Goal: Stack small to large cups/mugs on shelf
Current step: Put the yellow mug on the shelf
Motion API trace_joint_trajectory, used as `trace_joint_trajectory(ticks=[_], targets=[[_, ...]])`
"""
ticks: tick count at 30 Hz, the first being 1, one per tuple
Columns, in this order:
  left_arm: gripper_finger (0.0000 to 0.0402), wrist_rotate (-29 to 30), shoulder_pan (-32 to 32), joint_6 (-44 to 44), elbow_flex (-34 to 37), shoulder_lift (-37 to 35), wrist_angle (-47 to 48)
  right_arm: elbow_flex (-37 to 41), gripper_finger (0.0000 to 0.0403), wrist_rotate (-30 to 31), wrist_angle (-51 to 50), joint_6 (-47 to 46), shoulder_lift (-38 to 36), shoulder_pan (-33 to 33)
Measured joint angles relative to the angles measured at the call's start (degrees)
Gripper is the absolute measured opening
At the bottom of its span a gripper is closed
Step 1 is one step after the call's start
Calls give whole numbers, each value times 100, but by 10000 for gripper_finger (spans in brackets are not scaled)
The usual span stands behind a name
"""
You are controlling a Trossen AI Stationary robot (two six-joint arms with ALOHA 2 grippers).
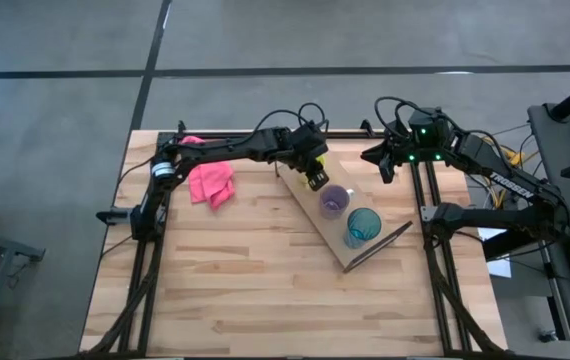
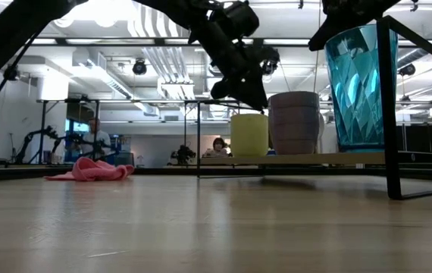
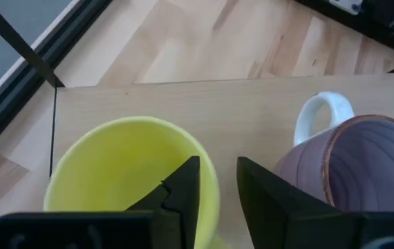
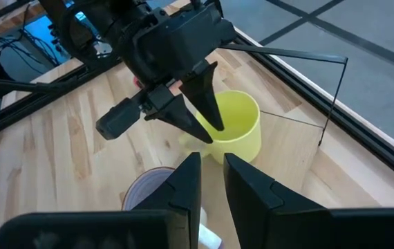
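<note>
The shelf point(image 1: 390, 240), a light-brown board on a black wire frame, lies slantwise at the table's far right. On it stand, each on its base, a yellow mug point(image 3: 114, 173), a purple mug point(image 1: 334, 201) with a pale handle point(image 3: 321, 111), and a teal cup point(image 1: 362, 226). My left gripper point(image 3: 218, 180) points down over the yellow mug point(image 4: 242, 131), open. One finger point(image 3: 183, 187) is inside the rim and one point(image 3: 266, 200) outside, on the purple mug's side. A strip of board shows between the mug's wall and the outer finger. My right gripper point(image 4: 212, 173) is open and empty beyond the shelf's far right.
A pink cloth point(image 1: 211, 183) lies at the table's far left. The shelf's wire frame point(image 2: 386, 106) rises at its near end, beside the teal cup point(image 2: 360, 83). The near half of the slatted tabletop point(image 1: 265, 290) is bare wood. People sit in the room behind point(image 2: 218, 145).
</note>
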State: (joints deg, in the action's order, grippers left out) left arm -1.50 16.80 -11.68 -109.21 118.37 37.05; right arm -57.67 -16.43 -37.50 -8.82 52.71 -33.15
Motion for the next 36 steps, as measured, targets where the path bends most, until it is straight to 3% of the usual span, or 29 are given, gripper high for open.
trace_joint_trajectory(ticks=[24, 30, 36], targets=[[81, 26, -79, -153, 0, -328, 1132, 42, 59, -2, -7, 89, -1, 0], [81, 104, -81, -148, 0, -343, 1952, 44, 59, -2, -7, 85, -2, 0], [28, 373, -85, 78, 7, -343, 1991, 44, 59, -2, -9, 87, -2, 0]])
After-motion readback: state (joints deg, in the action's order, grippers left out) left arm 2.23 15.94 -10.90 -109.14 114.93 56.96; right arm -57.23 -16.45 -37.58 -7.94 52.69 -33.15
